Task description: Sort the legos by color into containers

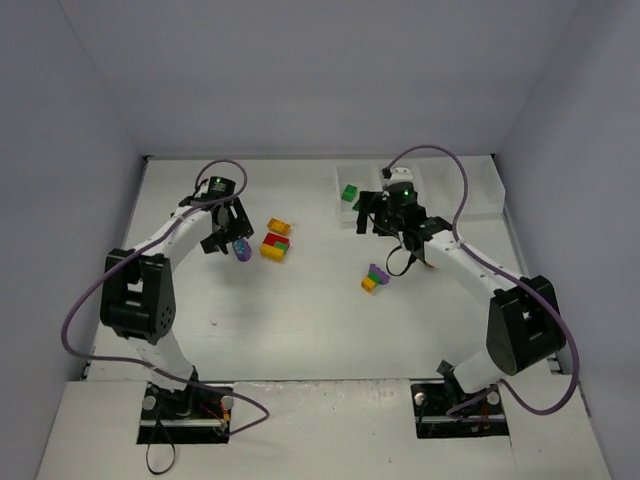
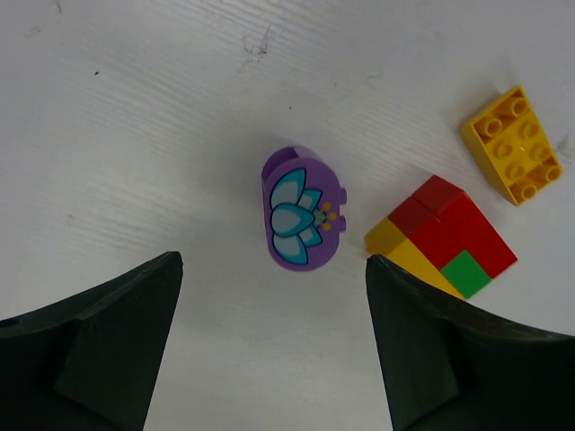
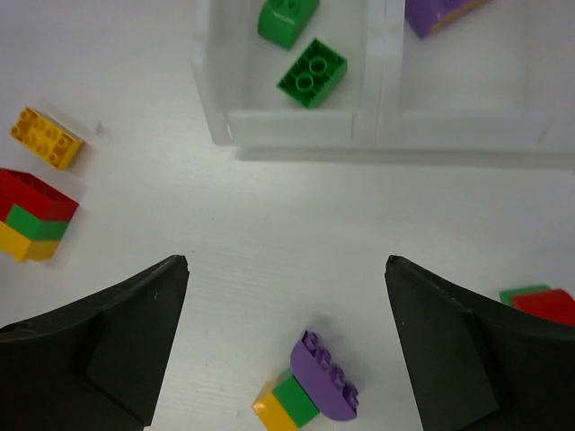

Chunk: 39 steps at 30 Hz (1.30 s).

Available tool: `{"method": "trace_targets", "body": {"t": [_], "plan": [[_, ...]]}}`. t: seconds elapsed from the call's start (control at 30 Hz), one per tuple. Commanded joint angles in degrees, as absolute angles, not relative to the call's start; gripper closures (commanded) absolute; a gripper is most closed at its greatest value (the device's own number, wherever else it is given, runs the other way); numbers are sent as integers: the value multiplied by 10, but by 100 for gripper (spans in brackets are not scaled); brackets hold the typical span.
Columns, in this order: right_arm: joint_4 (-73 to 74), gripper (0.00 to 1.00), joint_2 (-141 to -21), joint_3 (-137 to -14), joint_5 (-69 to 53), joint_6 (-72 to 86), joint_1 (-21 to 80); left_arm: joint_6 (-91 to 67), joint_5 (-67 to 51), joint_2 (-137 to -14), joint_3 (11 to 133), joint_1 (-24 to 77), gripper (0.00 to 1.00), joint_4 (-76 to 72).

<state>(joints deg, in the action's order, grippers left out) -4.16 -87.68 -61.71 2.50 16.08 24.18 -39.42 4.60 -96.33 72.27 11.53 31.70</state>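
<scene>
A purple brick with a flower print lies on the table just ahead of my open, empty left gripper; it also shows in the top view by the gripper. To its right lie a red-yellow-green clump and a yellow brick. My right gripper is open and empty above the table, between the white tray and a purple-green-yellow clump. The tray's left compartment holds two green bricks; the one beside it holds a purple brick.
A red-and-green piece lies at the right edge of the right wrist view. The tray stands at the back right of the table. Grey walls close the table at the back and both sides.
</scene>
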Motion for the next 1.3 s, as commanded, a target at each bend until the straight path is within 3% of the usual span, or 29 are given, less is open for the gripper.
{"method": "trace_targets", "body": {"t": [0.0,0.2,0.27,0.3,0.4,0.53,0.57,0.63,0.93,1.27], "plan": [[-65,12,-821,-585,22,185,248,-420,68,-1002,765,117,25,291],[-62,12,-781,-548,20,187,249,-431,69,-1057,794,120,32,292],[-59,12,-769,-543,21,186,249,-431,73,-1063,791,123,37,287],[-57,12,-765,-542,18,185,249,-432,73,-1066,789,125,44,285],[-56,12,-760,-542,11,185,249,-434,71,-1068,780,127,49,278],[-56,12,-759,-542,5,185,250,-433,71,-1061,769,127,73,265],[-56,12,-759,-544,-20,185,250,-432,69,-1054,768,127,86,265],[-56,13,-756,-551,-36,183,255,-432,57,-1021,756,127,94,251],[-94,14,-738,-598,-83,176,325,-548,-139,-825,658,135,95,83],[-162,12,-792,-687,-156,107,393,-680,-179,-733,635,178,95,-20]]}}
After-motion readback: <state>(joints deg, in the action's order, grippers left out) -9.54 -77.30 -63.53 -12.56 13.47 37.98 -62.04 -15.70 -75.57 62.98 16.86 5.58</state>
